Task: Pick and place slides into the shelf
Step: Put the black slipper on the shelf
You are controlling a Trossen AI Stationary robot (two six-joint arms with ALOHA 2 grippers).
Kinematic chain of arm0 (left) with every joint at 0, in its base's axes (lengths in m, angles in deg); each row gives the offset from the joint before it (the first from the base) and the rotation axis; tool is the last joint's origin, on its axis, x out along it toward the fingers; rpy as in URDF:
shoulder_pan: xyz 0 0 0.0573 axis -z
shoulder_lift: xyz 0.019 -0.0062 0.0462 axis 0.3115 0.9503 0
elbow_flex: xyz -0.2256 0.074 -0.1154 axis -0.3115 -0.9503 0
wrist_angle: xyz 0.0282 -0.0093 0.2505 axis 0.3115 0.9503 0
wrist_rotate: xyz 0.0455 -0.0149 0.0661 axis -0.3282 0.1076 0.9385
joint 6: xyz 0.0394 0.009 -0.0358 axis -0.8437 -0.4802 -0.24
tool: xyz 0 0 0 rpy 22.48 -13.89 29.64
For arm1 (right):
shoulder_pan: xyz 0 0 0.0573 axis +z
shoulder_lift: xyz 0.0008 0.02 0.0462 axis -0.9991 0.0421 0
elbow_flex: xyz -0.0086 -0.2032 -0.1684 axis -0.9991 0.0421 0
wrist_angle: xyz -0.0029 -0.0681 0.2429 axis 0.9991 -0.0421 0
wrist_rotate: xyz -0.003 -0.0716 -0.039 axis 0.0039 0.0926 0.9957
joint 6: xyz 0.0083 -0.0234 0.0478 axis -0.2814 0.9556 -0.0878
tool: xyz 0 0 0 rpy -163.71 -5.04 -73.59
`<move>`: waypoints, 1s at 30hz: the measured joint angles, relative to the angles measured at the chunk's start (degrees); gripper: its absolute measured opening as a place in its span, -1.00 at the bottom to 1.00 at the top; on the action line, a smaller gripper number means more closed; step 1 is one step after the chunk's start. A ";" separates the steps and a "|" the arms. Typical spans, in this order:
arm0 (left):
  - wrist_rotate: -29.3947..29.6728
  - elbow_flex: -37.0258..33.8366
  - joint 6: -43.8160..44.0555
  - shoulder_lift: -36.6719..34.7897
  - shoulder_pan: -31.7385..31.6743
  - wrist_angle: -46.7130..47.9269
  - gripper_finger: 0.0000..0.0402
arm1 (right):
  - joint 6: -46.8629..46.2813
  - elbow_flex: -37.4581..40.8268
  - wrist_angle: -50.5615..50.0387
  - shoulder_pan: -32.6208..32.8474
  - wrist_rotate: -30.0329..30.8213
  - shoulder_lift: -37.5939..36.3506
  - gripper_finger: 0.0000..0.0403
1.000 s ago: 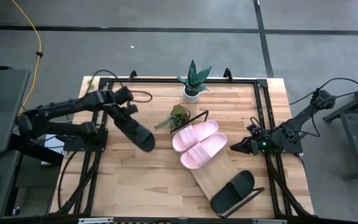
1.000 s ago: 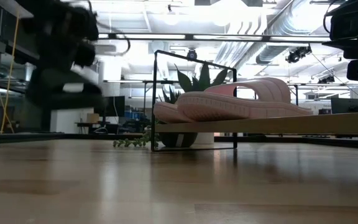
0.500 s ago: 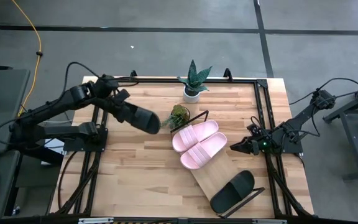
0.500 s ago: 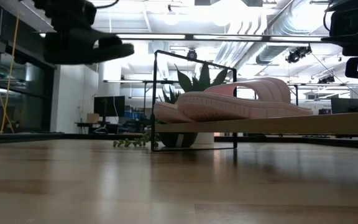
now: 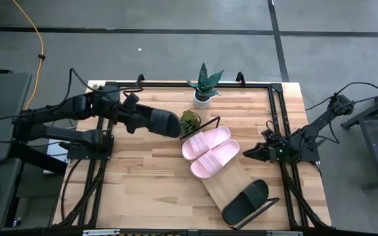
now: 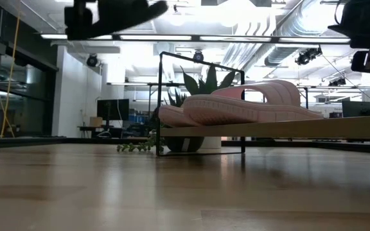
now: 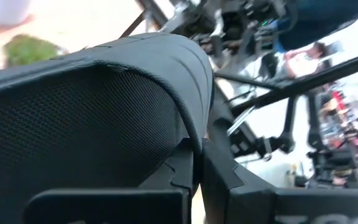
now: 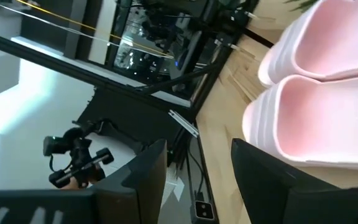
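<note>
Two slides (image 5: 209, 151) side by side on shelf (image 5: 223, 186), another slide (image 5: 245, 200) at its near end, plants (image 5: 204, 85) behind

Black slide (image 7: 98, 118) filling the left wrist view, edges cut off, left end effector (image 5: 131, 115) fingertips pinching its edge, pink slides (image 8: 316, 93) cropped in right wrist view

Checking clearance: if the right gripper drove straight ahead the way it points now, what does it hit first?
Probably the two pink slides on the shelf. The right gripper, open, points at them across a bare gap; relative height is unclear.
</note>
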 joint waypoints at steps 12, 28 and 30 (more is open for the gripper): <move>20.08 0.00 8.06 7.40 18.96 -19.06 -0.98 | 4.61 0.00 7.96 -0.01 3.00 0.04 -0.16; 32.56 2.99 13.26 25.31 27.53 -39.53 -0.98 | 10.24 -3.77 6.11 -0.34 5.41 0.08 -0.16; 32.61 5.83 13.26 27.28 27.53 -37.49 -0.98 | 12.29 -7.41 1.14 -0.97 6.01 0.23 -0.16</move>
